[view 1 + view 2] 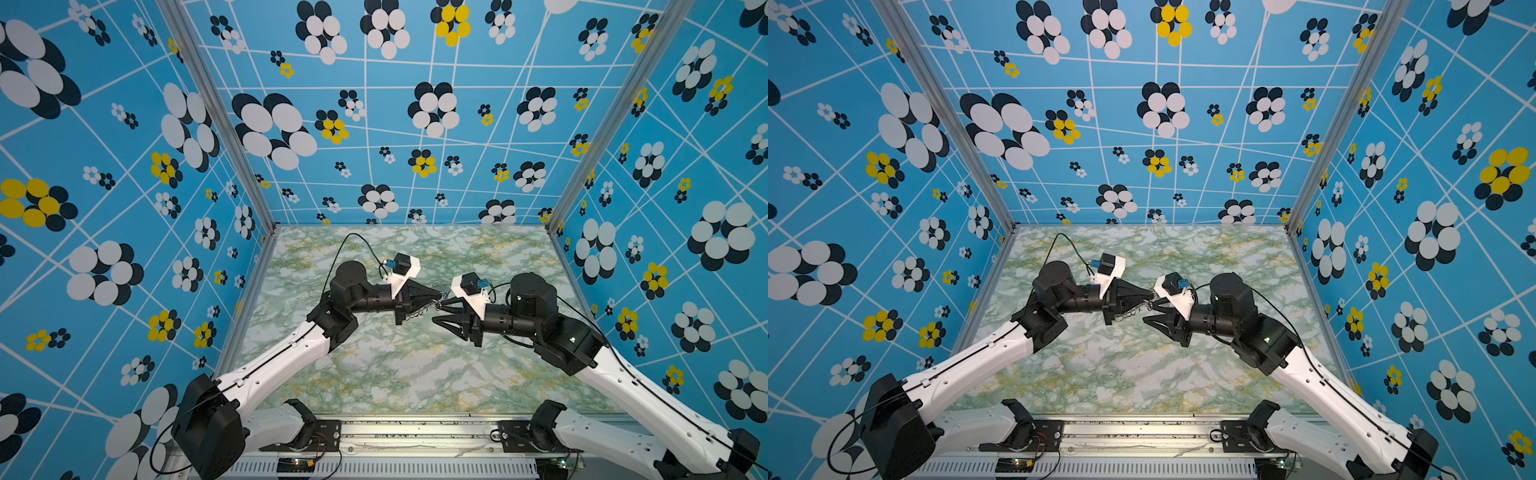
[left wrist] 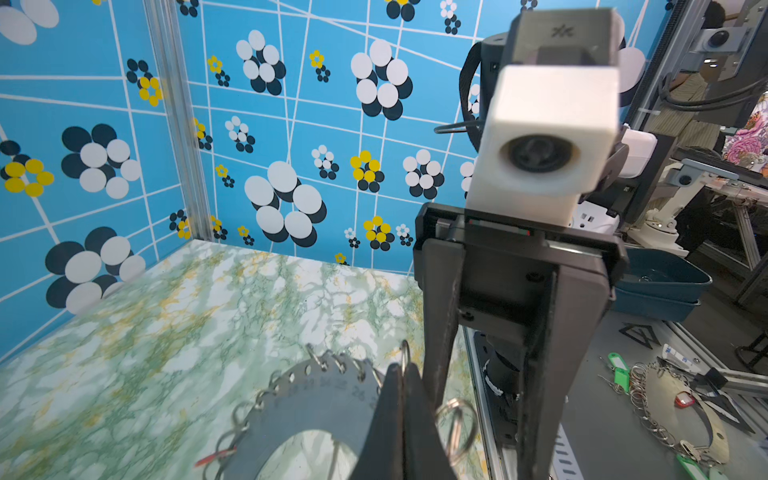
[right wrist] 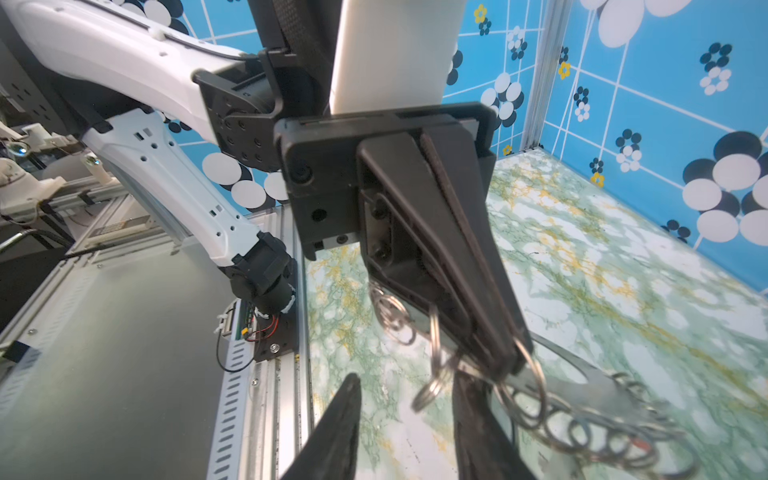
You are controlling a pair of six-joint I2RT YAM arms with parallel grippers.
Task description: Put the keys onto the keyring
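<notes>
Left gripper point(image 2: 401, 386) pinches the keyring point(image 2: 316, 399) shut-jawed above the table point(image 2: 166, 332), right gripper point(image 3: 409, 382) half open beside its rim, a red key point(image 2: 214, 456) apparently hung on its far edge; next likely calls for fetching another key, none in sight on the table, for a free loop point(image 2: 316, 360).

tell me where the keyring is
Mid-table in both top views: the keyring is gripped by the shut left claw, facing the open right claw.

Green-veined marble tabletop point(image 1: 395, 374) inside blue flowered walls point(image 1: 415, 124); 2 stacked blue bins point(image 2: 665, 286) outside.
</notes>
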